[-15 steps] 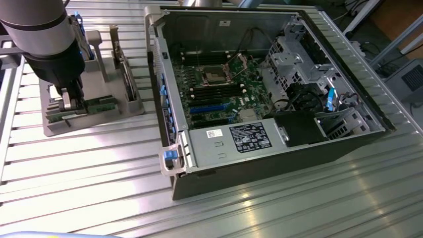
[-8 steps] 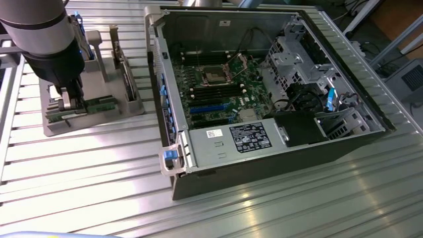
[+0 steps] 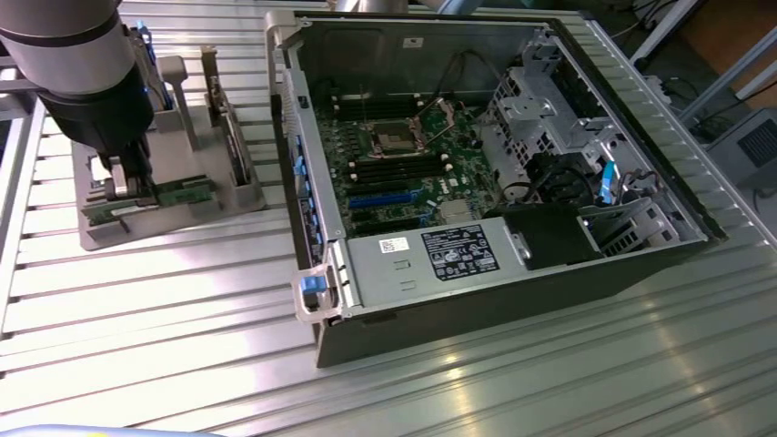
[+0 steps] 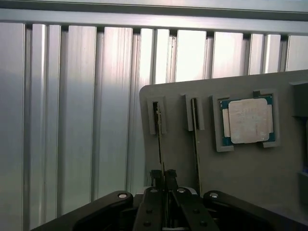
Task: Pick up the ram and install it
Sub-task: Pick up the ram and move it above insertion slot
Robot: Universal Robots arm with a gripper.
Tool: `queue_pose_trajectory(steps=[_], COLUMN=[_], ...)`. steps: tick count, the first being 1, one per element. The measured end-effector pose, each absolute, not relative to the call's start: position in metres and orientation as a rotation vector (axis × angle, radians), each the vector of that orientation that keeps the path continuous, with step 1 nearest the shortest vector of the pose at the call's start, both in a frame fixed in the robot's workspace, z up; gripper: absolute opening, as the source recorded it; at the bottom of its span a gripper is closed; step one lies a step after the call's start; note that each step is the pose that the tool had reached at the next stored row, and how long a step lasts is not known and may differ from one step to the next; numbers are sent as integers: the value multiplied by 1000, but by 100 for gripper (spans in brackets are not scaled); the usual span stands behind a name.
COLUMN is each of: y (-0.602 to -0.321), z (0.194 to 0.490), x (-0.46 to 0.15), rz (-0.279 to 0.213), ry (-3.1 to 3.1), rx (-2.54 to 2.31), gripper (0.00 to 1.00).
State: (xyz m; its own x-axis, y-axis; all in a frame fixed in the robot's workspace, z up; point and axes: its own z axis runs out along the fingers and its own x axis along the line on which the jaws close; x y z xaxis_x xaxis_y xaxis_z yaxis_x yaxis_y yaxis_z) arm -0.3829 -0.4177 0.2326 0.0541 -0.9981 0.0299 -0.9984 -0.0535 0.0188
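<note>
The ram (image 4: 159,139) is a thin green stick standing on edge in a slot of the grey holder (image 4: 250,178). In the exterior view the ram (image 3: 182,193) lies low in the holder (image 3: 195,218) at that view's left. My gripper (image 3: 131,187) is down on the holder, and in the wrist view the gripper (image 4: 163,175) has its black fingertips (image 4: 155,174) pressed close on either side of the stick's middle. The stick still sits in its slot.
A second stick (image 4: 196,144) stands in the neighbouring slot, and a square silver CPU (image 4: 248,120) rests in a pocket beside it. The open computer case (image 3: 318,273) lies at the exterior view's right, with its motherboard (image 3: 401,164) and power supply (image 3: 425,255). Ribbed metal table (image 3: 158,319) lies all around.
</note>
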Motion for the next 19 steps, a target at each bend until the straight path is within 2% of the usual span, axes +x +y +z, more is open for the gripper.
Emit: queue_pose_trajectory(steps=[19], y=[-418], z=[253], x=[-383], rz=[14], ry=[-2137], rx=[2256], gripper=[14])
